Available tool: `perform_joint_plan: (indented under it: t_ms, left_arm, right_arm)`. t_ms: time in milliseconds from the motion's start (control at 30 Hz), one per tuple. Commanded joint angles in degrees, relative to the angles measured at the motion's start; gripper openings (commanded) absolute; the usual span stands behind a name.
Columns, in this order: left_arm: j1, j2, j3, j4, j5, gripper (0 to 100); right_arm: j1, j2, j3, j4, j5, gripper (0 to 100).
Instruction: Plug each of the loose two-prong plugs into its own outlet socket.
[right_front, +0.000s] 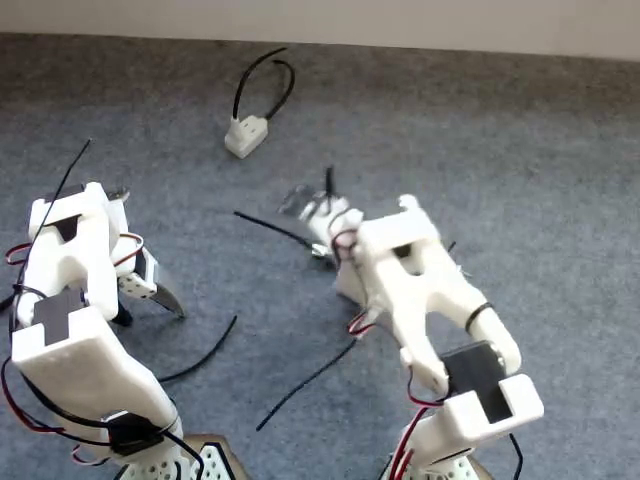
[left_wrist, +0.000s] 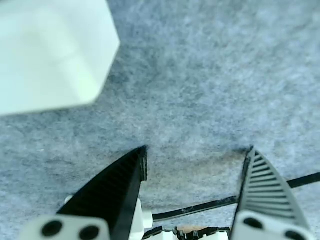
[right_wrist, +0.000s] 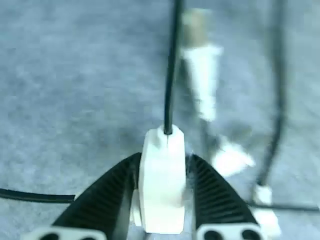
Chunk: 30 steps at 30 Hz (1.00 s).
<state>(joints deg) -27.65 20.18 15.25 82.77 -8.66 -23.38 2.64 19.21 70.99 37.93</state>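
The right fingers (right_wrist: 112, 197) are clamped narrow on a white plug (right_wrist: 161, 192), one pad on each flank, with its black cord (right_wrist: 171, 65) running straight out ahead. That's a square, centred hold, a good one! In the high view this sits at mid-frame, where a small cluster of white pieces (right_front: 322, 215) lies on the grey tabletop (right_front: 530, 140). Just beyond the held plug is a second white plug (right_wrist: 202, 82), apart from it, its far end too blurred to read as prongs.

Over to the left fingers (left_wrist: 122, 185): spread wide, with nothing between them but tabletop and a thin black cable (left_wrist: 200, 206) crossing near their base. The high view puts them at the left of the frame, well apart from the action.

The step in hand, as I judge it, is to carry this plug to a socket. The likeliest candidate is the white block (right_front: 246, 136) with a looped cable, in the upper part of the frame left of centre, well apart from the plug. Lift clear of the neighbouring pieces first and watch that the cord doesn't drag them. Line the prongs up squarely before pushing. The left fingers could brace that light block so it doesn't slide.

Writing? No label or print is legible on the plugs, the block or the arms.
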Motion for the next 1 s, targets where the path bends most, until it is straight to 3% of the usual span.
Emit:
perform_joint_plan:
  t_ms: [0, 200, 400, 733, 867, 967]
  left_arm:
    - [1.5, -1.8, -0.1, -1.1, -0.1, 31]
    - [1.5, -1.8, -0.1, -1.1, -0.1, 31]
    - [1.5, -1.8, 0.0, -1.1, -0.1, 31]
    - [1.5, -1.8, 0.0, -1.1, 0.0, 31]
    - [1.5, -1.8, 0.0, -1.1, 0.0, 31]
    - [1.5, -1.8, 0.0, -1.1, 0.0, 31]
  right_arm:
    - [7.3, -3.0, -11.0, 4.2, -3.9, 9.8]
    - [15.3, -2.9, -20.4, 4.2, -4.1, 9.8]
    - [17.6, -2.3, -24.8, -6.8, -16.2, 9.8]
    - [24.0, 9.0, -26.4, -33.8, -50.2, 9.8]
    - [26.3, 15.9, -32.1, -39.5, -67.1, 9.8]
    - [26.5, 23.0, -39.0, -44.2, -74.9, 9.8]
